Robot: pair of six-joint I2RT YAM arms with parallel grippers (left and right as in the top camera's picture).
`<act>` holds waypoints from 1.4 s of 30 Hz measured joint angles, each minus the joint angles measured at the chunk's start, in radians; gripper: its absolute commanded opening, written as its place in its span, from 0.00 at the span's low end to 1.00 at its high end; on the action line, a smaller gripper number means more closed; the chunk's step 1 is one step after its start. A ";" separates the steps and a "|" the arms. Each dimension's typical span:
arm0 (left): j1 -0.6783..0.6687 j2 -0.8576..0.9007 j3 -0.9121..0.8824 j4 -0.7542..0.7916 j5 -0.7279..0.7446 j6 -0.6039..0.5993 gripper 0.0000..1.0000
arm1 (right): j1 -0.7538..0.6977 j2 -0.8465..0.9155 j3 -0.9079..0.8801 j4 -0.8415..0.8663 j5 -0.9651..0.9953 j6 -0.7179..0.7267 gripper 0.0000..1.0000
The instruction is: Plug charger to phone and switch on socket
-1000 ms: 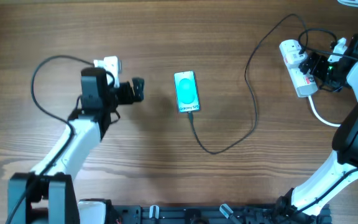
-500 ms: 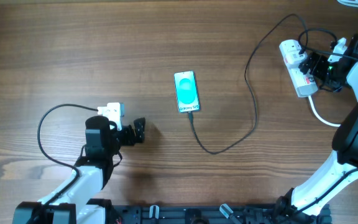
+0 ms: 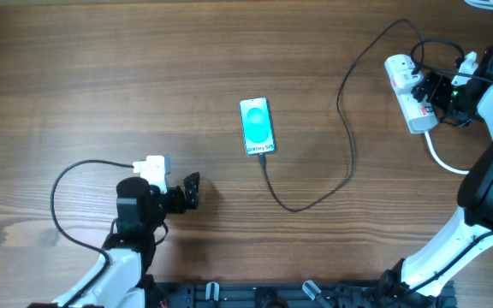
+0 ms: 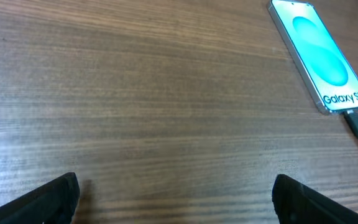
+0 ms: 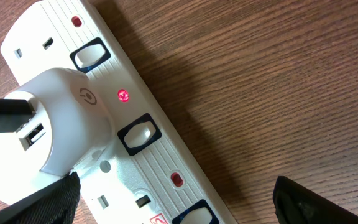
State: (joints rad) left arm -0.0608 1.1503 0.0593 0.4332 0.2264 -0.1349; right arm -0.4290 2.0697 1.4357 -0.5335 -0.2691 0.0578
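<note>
While the right gripper [image 5: 176,200] hangs wide open over the socket [image 5: 151,165], its lamp [image 5: 124,95] glowing red beside the plug adapter [image 5: 61,124], best lift straight clear, sparing the charger cable [image 3: 346,128] plugged into the mid-table phone [image 3: 257,126]; left gripper [image 4: 176,200] equally wide.

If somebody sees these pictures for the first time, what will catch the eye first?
The phone with its bright cyan screen stands out in the middle of the table, with the black charger plugged into its lower end. At the far right edge, the white socket carries a white adapter, and one red light glows beside it.
</note>
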 measured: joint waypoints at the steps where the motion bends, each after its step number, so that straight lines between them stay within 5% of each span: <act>1: 0.000 -0.013 -0.013 0.002 -0.002 0.000 1.00 | 0.000 0.000 0.000 0.000 0.000 0.000 1.00; 9: 0.000 -0.131 -0.044 -0.106 -0.021 0.003 1.00 | 0.000 0.000 0.000 0.000 0.000 0.000 0.99; 20: 0.000 -0.513 -0.052 -0.480 -0.076 0.003 1.00 | 0.000 0.000 0.000 0.002 0.000 0.000 1.00; 42: 0.025 -1.085 -0.051 -0.502 -0.181 0.186 1.00 | 0.000 0.000 0.000 0.003 0.000 0.000 1.00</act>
State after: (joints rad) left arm -0.0360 0.0658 0.0086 -0.0685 0.0452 0.0513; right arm -0.4290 2.0693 1.4357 -0.5308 -0.2691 0.0578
